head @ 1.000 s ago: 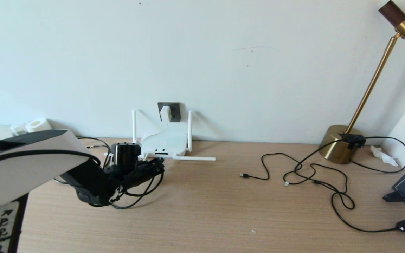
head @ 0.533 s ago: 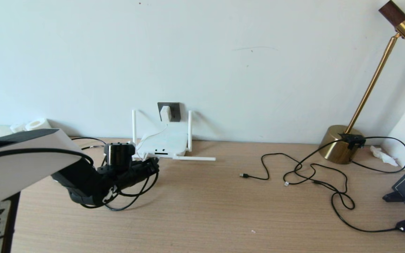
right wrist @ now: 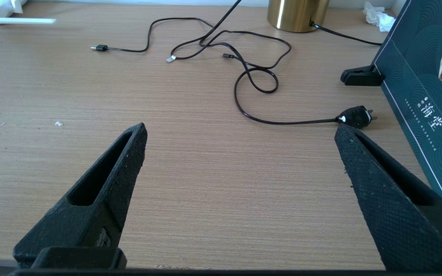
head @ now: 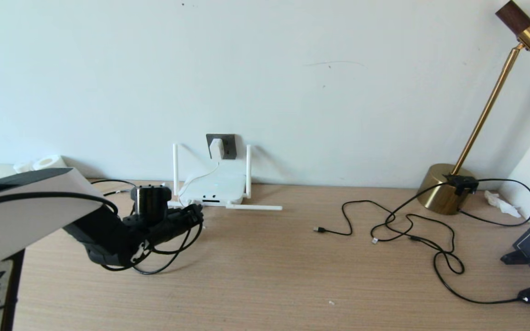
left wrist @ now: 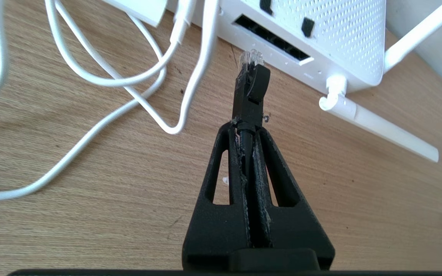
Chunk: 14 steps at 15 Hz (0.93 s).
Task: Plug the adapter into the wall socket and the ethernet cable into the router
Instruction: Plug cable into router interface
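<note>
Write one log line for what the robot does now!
left gripper: shut on ethernet cable | plug near router, unplugged | right gripper: open, idle

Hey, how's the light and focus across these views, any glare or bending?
Head view: even daylight, soft shadows behind the router; the lamp leans by design, not from lens distortion. Left wrist view: the ethernet cable plug is sharp in the left gripper. Right wrist view: a bright reflection on the lamp base, table grain crisp.
</note>
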Motion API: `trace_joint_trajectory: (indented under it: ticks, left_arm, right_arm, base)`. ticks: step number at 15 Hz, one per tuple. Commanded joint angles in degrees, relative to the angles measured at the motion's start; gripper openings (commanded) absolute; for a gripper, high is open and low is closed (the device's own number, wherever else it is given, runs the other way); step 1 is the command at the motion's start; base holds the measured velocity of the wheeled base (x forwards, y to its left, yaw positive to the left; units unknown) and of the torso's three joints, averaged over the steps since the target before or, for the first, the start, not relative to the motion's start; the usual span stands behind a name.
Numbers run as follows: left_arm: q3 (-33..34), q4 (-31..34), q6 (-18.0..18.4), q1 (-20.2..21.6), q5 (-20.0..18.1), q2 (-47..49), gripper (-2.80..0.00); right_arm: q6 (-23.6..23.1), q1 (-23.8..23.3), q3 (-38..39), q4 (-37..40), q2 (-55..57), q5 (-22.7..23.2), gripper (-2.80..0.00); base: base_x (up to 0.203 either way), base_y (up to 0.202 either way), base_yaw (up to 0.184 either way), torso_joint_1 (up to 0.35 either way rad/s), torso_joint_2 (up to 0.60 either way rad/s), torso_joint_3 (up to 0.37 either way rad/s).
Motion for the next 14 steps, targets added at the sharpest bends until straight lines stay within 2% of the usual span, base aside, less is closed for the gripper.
trace_joint_trajectory:
  ticks: [1, 14]
  left_arm:
    - [-0.1, -0.3, -0.3, 0.3, 0.0, 0.2, -2.80]
    - [-0.8, 0.7, 0.2, 0.0, 0.1, -0.1, -2.80]
  right_arm:
    - [0.0, 0.0, 0.0, 0.0, 0.1, 0.0, 0.00]
    - [0.0, 0.0, 0.0, 0.0, 0.1, 0.0, 0.00]
  base:
    - [0.000, 0.000, 0.000, 0.000, 0.00, 0.000]
    - [0.000, 0.000, 0.000, 0.000, 0.00, 0.000]
